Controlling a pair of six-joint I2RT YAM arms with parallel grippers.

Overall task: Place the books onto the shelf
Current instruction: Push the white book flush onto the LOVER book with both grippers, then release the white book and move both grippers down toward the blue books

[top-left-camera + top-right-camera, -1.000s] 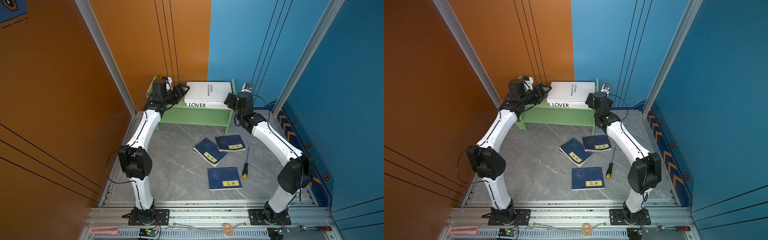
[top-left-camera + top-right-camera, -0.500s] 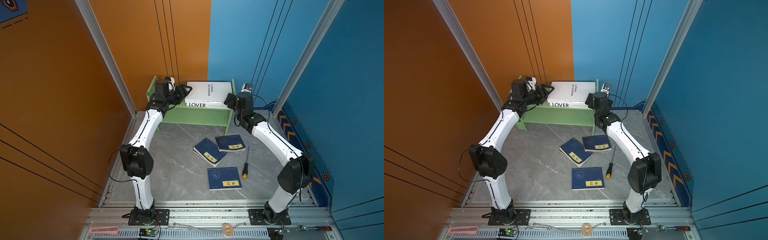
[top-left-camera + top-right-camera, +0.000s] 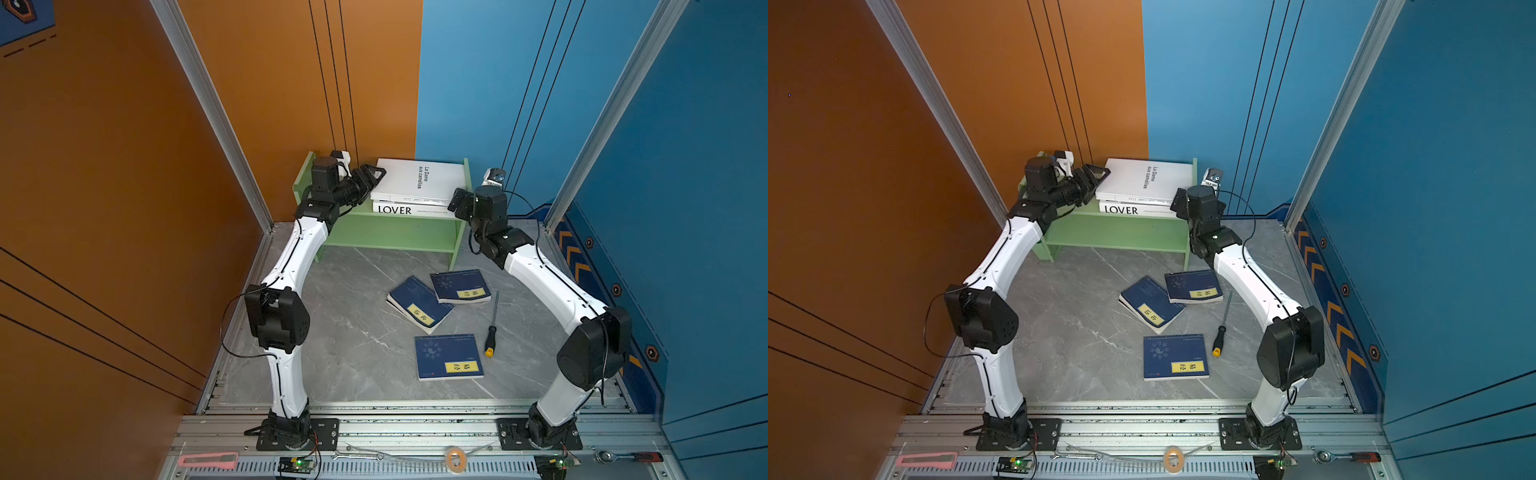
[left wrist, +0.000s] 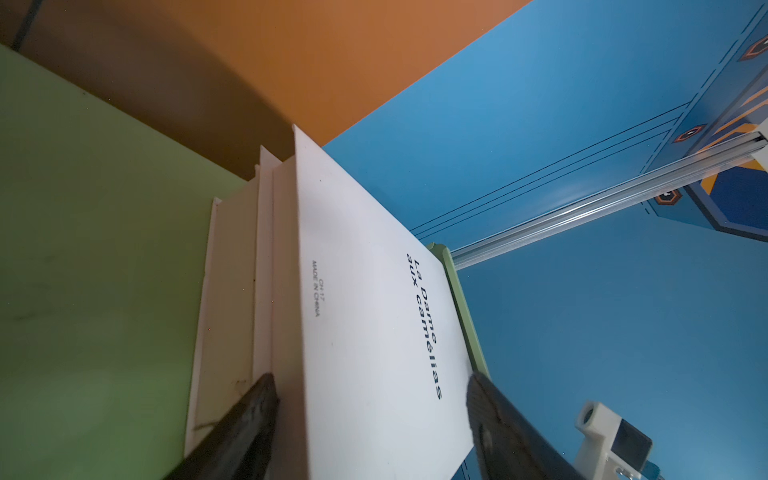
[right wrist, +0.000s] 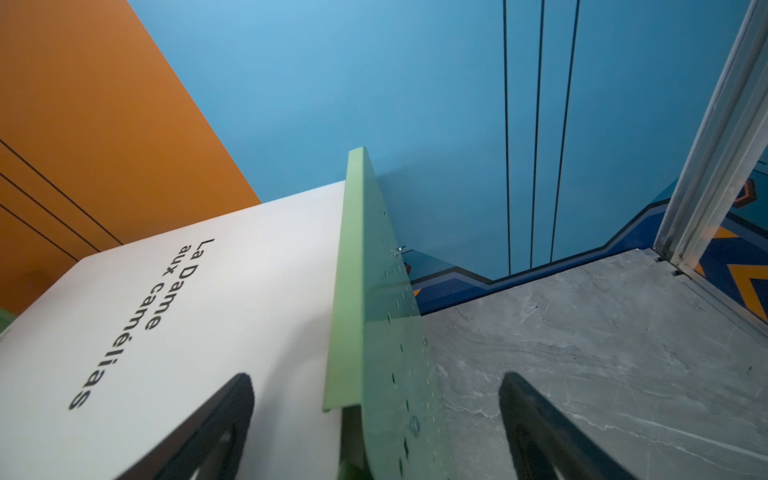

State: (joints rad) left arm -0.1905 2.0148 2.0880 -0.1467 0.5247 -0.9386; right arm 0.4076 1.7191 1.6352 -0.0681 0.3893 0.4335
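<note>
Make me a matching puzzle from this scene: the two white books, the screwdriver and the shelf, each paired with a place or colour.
Things:
1. La Dame book
2. LOVER book
3. screwdriver
4. shelf

Place or colour:
A. green
B. lying on the floor
C. top of the stack
D. under another book

Pairs: 1-C, 2-D, 3-B, 4-A
</note>
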